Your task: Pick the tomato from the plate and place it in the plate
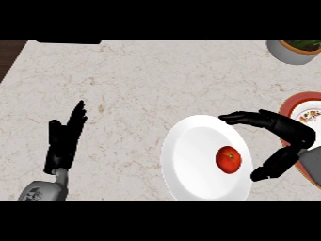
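A red tomato (228,159) lies on a plain white plate (194,141) at the lower middle of the head view. My right hand (288,136) hovers just right of the plate, its fingers (250,117) arched over the rim and its thumb (274,164) below. The hand is spread wide and apart from the tomato. Behind that hand sits a second plate (312,106) with a red rim and a floral pattern, partly hidden by the wrist. My left hand (64,139) rests open at the lower left, fingers up.
A grey pot with a green plant (298,49) stands at the counter's far right corner. A dark object (69,42) shows at the far edge, top left. The marble counter ends at dark wood on the left.
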Controlling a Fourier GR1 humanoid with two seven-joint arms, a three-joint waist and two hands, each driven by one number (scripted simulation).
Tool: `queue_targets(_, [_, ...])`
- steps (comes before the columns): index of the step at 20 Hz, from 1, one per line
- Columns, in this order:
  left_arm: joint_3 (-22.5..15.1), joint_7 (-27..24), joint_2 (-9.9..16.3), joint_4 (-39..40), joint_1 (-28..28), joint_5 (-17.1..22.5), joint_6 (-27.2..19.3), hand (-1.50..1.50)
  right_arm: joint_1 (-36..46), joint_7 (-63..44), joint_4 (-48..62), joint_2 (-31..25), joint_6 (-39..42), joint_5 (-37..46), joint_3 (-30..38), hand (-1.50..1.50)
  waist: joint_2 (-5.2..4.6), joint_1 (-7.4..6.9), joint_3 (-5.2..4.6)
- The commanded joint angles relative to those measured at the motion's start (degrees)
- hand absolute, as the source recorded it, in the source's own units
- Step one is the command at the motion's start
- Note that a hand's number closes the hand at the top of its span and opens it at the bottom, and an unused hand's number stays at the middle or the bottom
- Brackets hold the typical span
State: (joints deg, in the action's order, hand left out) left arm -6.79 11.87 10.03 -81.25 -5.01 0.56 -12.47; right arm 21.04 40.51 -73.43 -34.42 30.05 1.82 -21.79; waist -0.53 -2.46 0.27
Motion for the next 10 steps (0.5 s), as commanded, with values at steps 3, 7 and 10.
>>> queue_targets(3, [1.52,-0.41,2.23,-0.47,1.46,1.18,2.35,0.0,8.33,9.7,3.58,-4.49,2.82,11.3,-5.68,-1.5,0.17,0.14,-0.21])
queue_targets(7, [-0.13,-1.29,-0.04,0.39,2.09,-0.42,0.76,0.0,13.47,7.39,5.11,-4.58,3.91,15.72,-11.66,-1.5,0.12,0.14,-0.27])
queue_targets(10, [1.68,0.13,0.08,0.96,-1.07,0.77,0.94,0.0,13.71,10.48,6.88,-5.9,3.08,19.52,-15.73,-1.5,0.12,0.91,-0.25])
